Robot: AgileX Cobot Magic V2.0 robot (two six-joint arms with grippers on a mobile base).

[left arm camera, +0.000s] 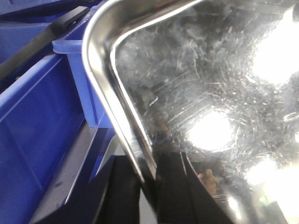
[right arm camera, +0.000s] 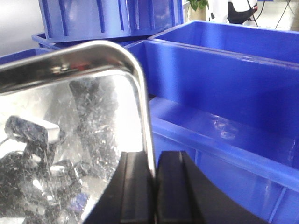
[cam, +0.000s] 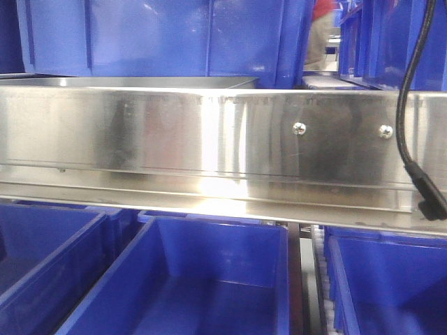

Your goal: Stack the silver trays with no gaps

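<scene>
Left pincer (left arm camera: 152,189) nearest my lens, pinching rim of tray (left arm camera: 210,93) by rounded corner; bin (left arm camera: 37,121) just beside. My right pincer (right arm camera: 154,186) likewise pinching tray rim near a corner, bins behind. Front view: rail (cam: 209,132) across, bins below it.

Steel rail (cam: 209,132) hid nearly all of silver tray (cam: 160,82) from me; wrist views cropped it at frame edges.

No text or label seems legible in any view.
</scene>
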